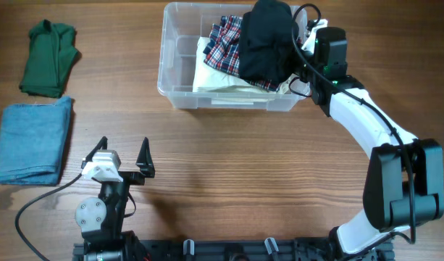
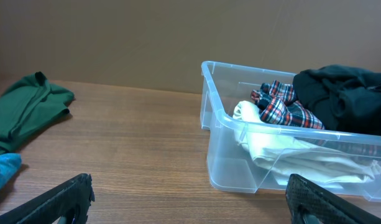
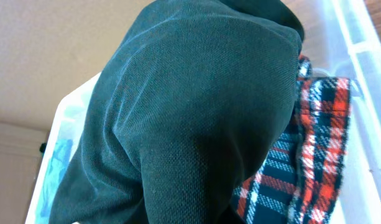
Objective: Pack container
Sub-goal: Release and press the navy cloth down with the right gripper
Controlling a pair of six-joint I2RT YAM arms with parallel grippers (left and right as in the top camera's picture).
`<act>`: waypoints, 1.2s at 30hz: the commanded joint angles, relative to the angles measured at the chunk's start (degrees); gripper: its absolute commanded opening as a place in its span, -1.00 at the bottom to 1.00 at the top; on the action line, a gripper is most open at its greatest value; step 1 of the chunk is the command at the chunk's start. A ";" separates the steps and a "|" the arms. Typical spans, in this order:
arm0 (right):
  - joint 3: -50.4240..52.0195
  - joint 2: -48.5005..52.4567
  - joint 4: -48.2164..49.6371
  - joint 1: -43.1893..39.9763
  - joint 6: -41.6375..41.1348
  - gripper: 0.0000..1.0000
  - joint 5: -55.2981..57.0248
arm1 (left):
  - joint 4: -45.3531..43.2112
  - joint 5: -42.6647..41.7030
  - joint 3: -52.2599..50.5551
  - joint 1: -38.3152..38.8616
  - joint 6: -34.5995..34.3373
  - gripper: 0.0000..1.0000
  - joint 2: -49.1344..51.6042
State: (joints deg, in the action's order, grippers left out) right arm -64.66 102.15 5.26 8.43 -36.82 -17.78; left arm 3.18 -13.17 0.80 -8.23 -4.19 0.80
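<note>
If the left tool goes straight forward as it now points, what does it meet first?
Probably nothing: bare table lies ahead of the left tool, between the green garment and the clear container, whose corner may come close.

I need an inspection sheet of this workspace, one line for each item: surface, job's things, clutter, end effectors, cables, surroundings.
Surface: wooden table, no spills seen.
Job's things: clear container at the far side, holding a white cloth, a plaid garment and a black garment heaped on top; green garment and blue cloth lie folded outside, at the left.
Clutter: nothing seen.
End effectors: left end effector open, empty, away from the container; right end effector at the container's right end, fingers hidden by the black garment.
Cables: black cable on the table by the left base; a cable loop on the right arm.
Surroundings: plain beige wall.
</note>
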 commanded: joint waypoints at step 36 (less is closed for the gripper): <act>-1.36 -12.17 -8.22 0.42 29.35 -0.89 5.99 | 0.00 0.59 -0.48 -0.26 -0.74 1.00 -0.42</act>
State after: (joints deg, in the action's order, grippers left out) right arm -64.79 86.74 -4.03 8.45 -12.27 -12.80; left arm 3.20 -13.17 0.80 -8.23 -4.19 0.80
